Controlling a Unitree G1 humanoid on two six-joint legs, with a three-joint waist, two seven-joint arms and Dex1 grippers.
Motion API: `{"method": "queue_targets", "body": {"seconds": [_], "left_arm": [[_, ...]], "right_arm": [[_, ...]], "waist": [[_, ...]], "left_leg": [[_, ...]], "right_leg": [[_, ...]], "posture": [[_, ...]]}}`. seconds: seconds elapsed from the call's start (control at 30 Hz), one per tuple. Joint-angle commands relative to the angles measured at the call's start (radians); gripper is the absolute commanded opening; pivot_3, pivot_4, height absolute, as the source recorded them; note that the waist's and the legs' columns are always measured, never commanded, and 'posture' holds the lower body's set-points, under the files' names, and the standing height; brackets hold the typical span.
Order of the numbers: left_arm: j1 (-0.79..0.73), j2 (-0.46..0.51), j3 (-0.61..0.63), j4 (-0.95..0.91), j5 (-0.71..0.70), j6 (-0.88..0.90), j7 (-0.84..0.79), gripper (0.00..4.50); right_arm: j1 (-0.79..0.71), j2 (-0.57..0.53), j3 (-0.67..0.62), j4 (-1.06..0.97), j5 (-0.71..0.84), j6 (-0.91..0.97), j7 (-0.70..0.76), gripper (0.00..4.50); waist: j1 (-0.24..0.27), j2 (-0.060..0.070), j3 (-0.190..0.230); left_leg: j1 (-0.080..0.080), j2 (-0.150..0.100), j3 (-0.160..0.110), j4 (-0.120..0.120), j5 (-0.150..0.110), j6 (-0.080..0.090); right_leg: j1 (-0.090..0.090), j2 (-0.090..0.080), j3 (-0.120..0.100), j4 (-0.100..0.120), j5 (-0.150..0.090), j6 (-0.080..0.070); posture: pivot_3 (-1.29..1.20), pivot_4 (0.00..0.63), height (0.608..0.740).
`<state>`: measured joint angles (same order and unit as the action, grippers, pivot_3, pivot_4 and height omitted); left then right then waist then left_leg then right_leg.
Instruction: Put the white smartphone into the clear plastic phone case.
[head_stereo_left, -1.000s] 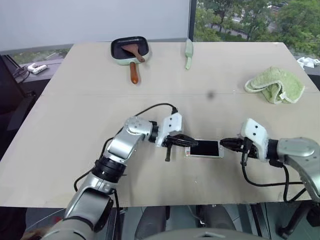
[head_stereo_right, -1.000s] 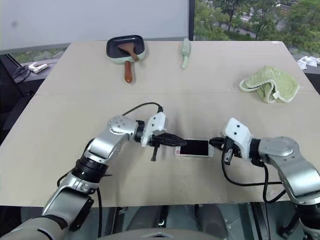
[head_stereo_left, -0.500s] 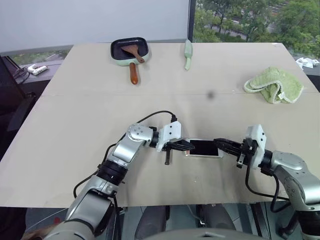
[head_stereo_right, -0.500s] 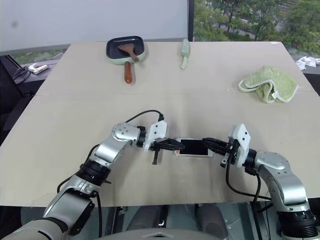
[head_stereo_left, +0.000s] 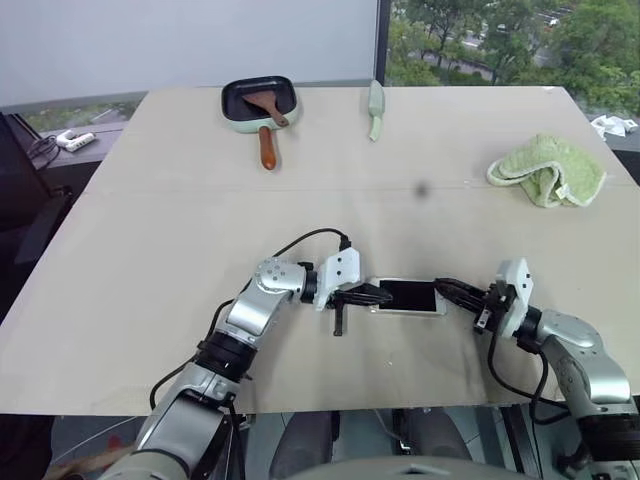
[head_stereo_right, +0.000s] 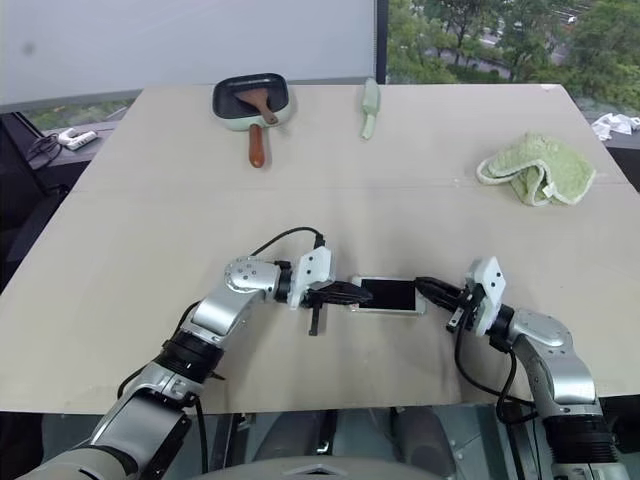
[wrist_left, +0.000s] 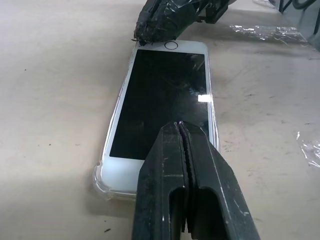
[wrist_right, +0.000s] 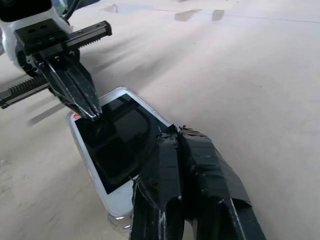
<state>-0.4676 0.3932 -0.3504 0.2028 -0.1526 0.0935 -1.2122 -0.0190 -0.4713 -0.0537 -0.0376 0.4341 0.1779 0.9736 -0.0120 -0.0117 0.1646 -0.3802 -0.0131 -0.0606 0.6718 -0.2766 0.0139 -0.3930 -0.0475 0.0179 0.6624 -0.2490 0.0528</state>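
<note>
The left gripper (head_stereo_left: 372, 295), with its 2 black fingers pressed together and nothing between them, rests its tip on the near end of the white smartphone with black screen and rounded corners (wrist_left: 165, 95). The right gripper (head_stereo_left: 452, 291), its 2 tape-wrapped black fingers also pressed together and empty, touches the opposite end of the phone, by the round button. I judge that closed fingers are chosen here because a single narrow tip can push down on a flat thing better than an open pair.

The phone lies flat, screen up, on the beige wooden table (head_stereo_left: 150, 230), between the 2 grippers. Around its edge a thin clear plastic phone case (wrist_left: 101, 177) is visible as a glossy transparent rim, most plainly at the corner close to the left gripper. The phone seems to sit already inside this shell (whether every corner is fully snapped in, I cannot tell). So the 2 tips at both ends probably serve to press the phone down evenly, so that 1 end does not lift while the other goes in.

Farther away, and well apart from the work, are a small black pan with a pale green rim and a brown wooden spatula in it (head_stereo_left: 260, 100), a pale green knife-like tool (head_stereo_left: 377, 106) and a crumpled green cloth (head_stereo_left: 547, 168).
</note>
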Motion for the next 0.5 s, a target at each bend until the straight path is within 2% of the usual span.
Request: {"method": "queue_targets", "body": {"seconds": [0.03, 0.37, 0.5], "left_arm": [[0.020, 0.003, 0.001, -0.020, -0.002, 0.021, 0.009, 0.00], [0.040, 0.006, -0.001, -0.057, -0.003, 0.053, 0.035, 0.00], [0.041, 0.000, 0.001, -0.065, -0.001, 0.062, 0.057, 0.00]], "right_arm": [[0.023, -0.025, 0.033, 0.022, -0.046, -0.003, 0.007, 0.03], [-0.007, -0.097, 0.173, 0.037, -0.189, 0.047, -0.020, 0.03], [-0.018, -0.126, 0.228, 0.034, -0.230, 0.120, -0.028, 0.03]], "waist": [[0.000, 0.000, 0.000], [-0.001, -0.003, -0.010], [-0.003, -0.007, -0.012]], "left_leg": [[0.000, 0.000, 0.000, 0.000, 0.000, 0.000], [0.003, 0.000, 0.000, 0.000, 0.000, 0.000], [0.015, 0.001, 0.000, -0.003, 0.000, 0.000]], "right_leg": [[0.000, 0.000, 0.000, 0.000, 0.000, 0.000], [0.003, 0.000, 0.000, 0.000, 0.000, 0.000], [0.015, 0.001, 0.000, -0.003, -0.001, -0.001]], "posture": [[0.00, 0.150, 0.740], [0.00, 0.150, 0.740], [0.00, 0.150, 0.740]]}}
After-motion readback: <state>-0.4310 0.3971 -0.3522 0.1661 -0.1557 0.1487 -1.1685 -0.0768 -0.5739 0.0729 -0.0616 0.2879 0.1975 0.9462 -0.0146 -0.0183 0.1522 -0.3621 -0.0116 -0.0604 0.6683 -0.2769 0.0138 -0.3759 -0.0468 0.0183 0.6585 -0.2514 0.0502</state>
